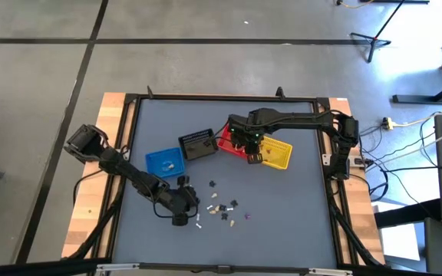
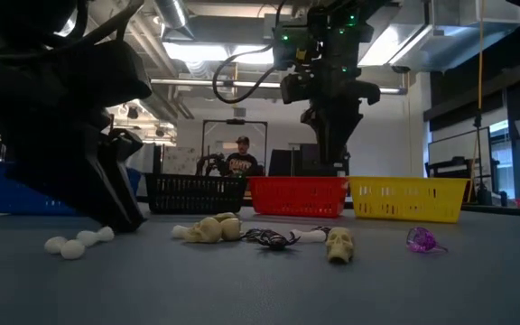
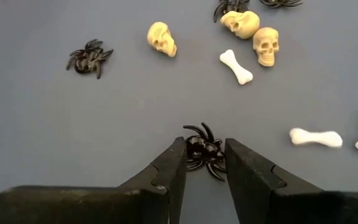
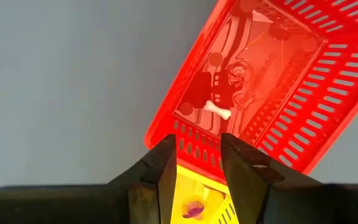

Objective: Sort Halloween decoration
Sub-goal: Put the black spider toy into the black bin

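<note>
Sorting, pick-up step: left gripper point(image 3: 202, 163) parted around black spider point(image 3: 204, 151) among skulls and bones near table's front edge, next a grasp and lift toward baskets; right gripper point(image 4: 197, 163) parted, empty, above red basket point(image 4: 291, 68).

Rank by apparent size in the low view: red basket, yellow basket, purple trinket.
1. Yellow basket and red basket: they look about alike, so no ranking between them.
2. Purple trinket, far smaller though nearer the camera.
</note>
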You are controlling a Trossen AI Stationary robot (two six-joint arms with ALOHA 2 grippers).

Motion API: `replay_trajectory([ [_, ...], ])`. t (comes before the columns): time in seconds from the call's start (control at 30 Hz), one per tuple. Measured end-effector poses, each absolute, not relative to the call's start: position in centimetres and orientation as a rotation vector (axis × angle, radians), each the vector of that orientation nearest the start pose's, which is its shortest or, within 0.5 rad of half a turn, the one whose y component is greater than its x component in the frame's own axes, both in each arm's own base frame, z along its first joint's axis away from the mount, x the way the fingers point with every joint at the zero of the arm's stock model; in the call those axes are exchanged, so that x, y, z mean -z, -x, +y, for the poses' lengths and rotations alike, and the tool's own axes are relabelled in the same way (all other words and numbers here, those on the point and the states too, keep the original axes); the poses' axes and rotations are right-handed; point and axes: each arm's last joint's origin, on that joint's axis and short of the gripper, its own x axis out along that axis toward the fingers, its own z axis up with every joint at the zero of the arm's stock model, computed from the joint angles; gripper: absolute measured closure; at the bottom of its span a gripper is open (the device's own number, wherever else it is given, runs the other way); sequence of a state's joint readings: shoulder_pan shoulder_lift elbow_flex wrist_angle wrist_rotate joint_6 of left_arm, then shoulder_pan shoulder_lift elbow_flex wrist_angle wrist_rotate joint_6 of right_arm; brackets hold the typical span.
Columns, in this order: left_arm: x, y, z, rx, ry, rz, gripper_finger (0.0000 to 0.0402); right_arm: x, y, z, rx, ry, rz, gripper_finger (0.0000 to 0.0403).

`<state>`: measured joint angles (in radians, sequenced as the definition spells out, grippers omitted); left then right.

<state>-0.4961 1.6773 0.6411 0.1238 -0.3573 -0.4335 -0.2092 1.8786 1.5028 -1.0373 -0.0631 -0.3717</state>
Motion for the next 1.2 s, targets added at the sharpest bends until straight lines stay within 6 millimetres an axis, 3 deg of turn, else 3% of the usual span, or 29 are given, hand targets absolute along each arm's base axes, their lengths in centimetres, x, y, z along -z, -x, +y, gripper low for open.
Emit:
replay_trajectory([
  [0.73, -9.8, -25.5, -12.7, -0.015, -0.078, 0.871, 0.0301, -22.6, -35.8, -7.4, -0.140, 0.116, 1.397, 0.0278],
  [1.2, -9.9, -25.8, -12.9, -0.015, -0.058, 0.823, 0.0356, -22.6, -35.8, -7.4, -0.140, 0.116, 1.397, 0.0278],
])
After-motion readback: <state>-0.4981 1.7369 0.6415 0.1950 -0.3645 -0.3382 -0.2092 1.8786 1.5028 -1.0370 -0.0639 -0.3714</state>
